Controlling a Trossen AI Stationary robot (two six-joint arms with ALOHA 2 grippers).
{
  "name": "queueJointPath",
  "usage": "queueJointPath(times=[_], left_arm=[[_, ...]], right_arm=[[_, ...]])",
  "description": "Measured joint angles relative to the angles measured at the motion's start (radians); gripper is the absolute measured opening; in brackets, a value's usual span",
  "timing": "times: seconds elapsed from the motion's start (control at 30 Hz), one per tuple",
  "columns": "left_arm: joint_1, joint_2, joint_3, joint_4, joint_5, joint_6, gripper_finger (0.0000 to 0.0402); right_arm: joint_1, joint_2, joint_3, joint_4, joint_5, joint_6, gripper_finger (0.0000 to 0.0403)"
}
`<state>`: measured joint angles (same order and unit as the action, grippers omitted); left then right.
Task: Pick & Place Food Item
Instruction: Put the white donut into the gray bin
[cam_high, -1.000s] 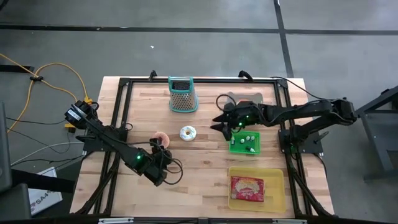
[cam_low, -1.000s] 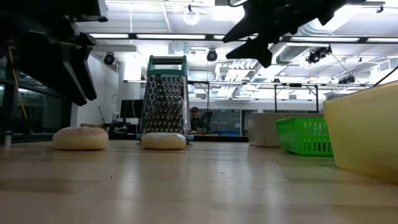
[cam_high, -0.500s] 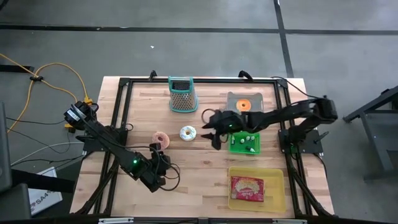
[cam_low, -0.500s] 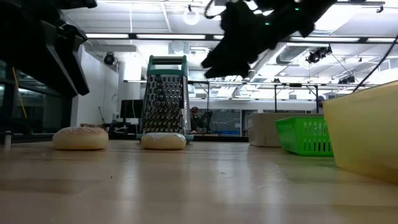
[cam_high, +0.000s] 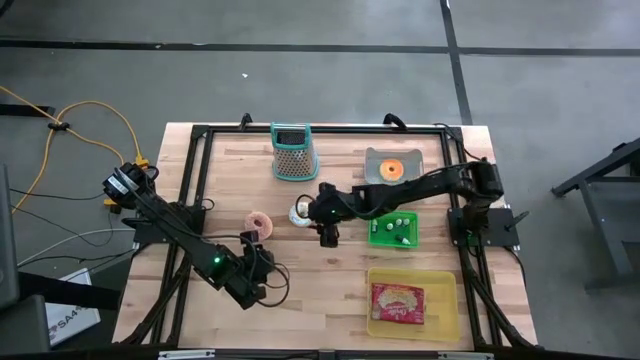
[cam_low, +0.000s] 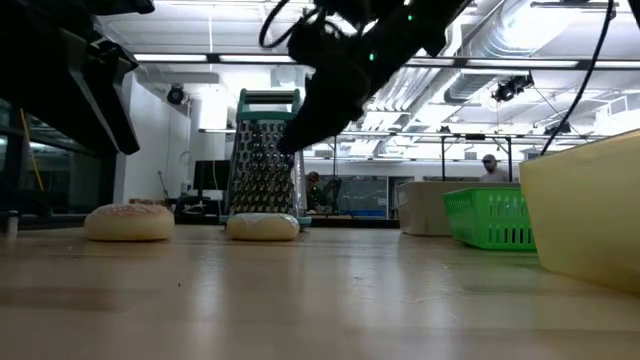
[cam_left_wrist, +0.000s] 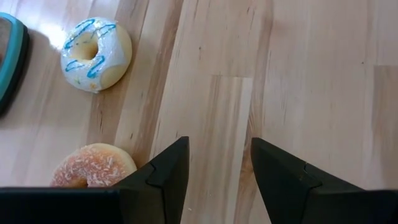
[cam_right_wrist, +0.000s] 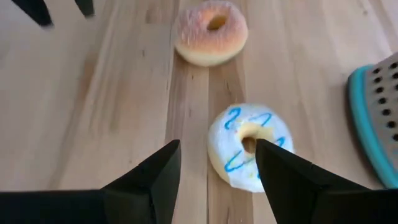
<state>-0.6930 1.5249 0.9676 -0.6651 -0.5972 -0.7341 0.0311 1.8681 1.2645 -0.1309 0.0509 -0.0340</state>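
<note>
A white donut with blue stripes (cam_right_wrist: 249, 146) lies flat on the wooden table near its middle (cam_high: 298, 211). To its left lies a pink sugared donut (cam_high: 259, 221). My right gripper (cam_right_wrist: 217, 155) stands open just to the right of the white donut and above the table (cam_high: 313, 212), slanting down at it and touching nothing. My left gripper (cam_left_wrist: 217, 162) is open at the near left (cam_high: 262, 245), beside the pink donut (cam_left_wrist: 93, 167), and holds nothing.
A metal grater (cam_high: 292, 152) stands at the far edge behind the donuts. A green basket (cam_high: 393, 230), a grey plate with an orange piece (cam_high: 392, 166) and a yellow tray with a red packet (cam_high: 412, 303) sit on the right. Bare wood lies near the front middle.
My right gripper has swung from over the green basket toward the table's left and downward, rolling as it went, and now hangs by the white donut, still open. Neither donut has moved.
</note>
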Motion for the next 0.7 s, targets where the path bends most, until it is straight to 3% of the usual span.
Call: queueJointPath(times=[0.37, 0.7], left_arm=[[0.001, 0.000, 0.000, 0.008, 0.000, 0.000, 0.0163], [0.001, 0.000, 0.000, 0.012, -0.001, 0.001, 0.0163]], right_arm=[[0.006, 0.132, 0.002, 0.072, 0.068, -0.097, 0.0194], [0.006, 0.139, 0.002, 0.129, 0.081, -0.170, 0.0194]])
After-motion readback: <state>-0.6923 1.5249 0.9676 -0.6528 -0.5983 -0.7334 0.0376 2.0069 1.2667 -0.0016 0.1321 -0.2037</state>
